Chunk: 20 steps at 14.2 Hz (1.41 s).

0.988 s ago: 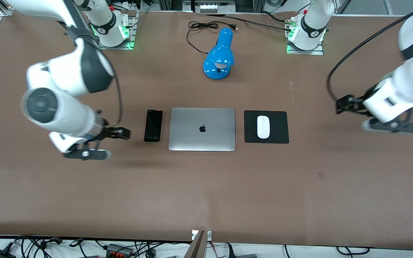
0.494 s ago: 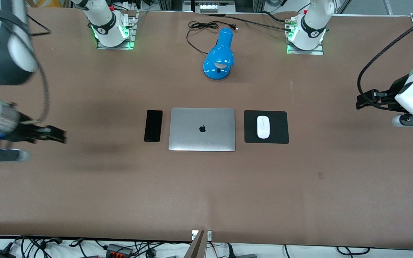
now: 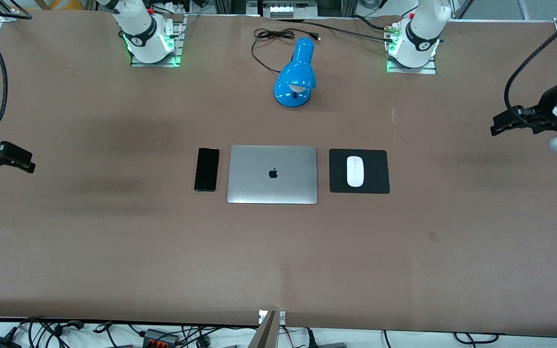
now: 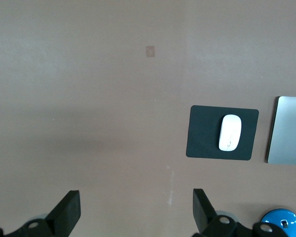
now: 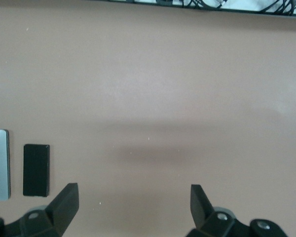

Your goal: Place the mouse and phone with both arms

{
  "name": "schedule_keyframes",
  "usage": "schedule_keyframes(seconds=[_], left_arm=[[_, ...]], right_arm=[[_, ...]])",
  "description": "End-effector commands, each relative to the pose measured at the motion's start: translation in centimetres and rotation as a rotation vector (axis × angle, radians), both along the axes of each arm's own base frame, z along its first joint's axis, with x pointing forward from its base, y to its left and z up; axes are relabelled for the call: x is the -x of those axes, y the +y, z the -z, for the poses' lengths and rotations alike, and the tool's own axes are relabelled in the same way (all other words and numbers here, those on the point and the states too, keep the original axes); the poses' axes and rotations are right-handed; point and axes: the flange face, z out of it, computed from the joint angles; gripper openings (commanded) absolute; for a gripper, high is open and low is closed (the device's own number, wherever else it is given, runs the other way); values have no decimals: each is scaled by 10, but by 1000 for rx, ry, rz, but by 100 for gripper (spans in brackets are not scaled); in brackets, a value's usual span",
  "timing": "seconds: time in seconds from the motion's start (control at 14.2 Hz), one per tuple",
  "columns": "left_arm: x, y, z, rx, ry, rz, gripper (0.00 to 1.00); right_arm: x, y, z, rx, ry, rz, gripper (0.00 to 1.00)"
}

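Observation:
The white mouse (image 3: 355, 171) lies on a black square pad (image 3: 375, 183) beside the closed silver laptop (image 3: 272, 174), toward the left arm's end; it also shows in the left wrist view (image 4: 230, 132). The black phone (image 3: 207, 169) lies flat beside the laptop, toward the right arm's end; it also shows in the right wrist view (image 5: 36, 169). My left gripper (image 3: 496, 126) is open and empty, up over bare table at its end (image 4: 135, 207). My right gripper (image 3: 28, 164) is open and empty, over bare table at its end (image 5: 134, 202).
A blue desk lamp (image 3: 296, 75) lies farther from the front camera than the laptop, its black cord (image 3: 269, 38) trailing to the table's edge. The arm bases (image 3: 149, 38) (image 3: 414, 43) stand along that edge. Cables hang below the near edge.
Both arms have swung outward and up, away from the phone and the mouse, toward the table's ends. Phone, laptop, pad and mouse have not moved.

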Motion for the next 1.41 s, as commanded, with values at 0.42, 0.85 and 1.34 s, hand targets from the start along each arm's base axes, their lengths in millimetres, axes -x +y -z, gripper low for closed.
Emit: schedule_keyframes(seconds=[0.42, 0.85, 1.34], left_arm=[[7, -5, -16, 14, -9, 12, 100], [5, -9, -20, 16, -20, 26, 100], [6, -12, -22, 15, -22, 25, 100]], right_arm=[[98, 0, 23, 3, 8, 11, 100], [94, 5, 10, -64, -15, 16, 100], [98, -10, 1, -68, 3, 44, 100]])
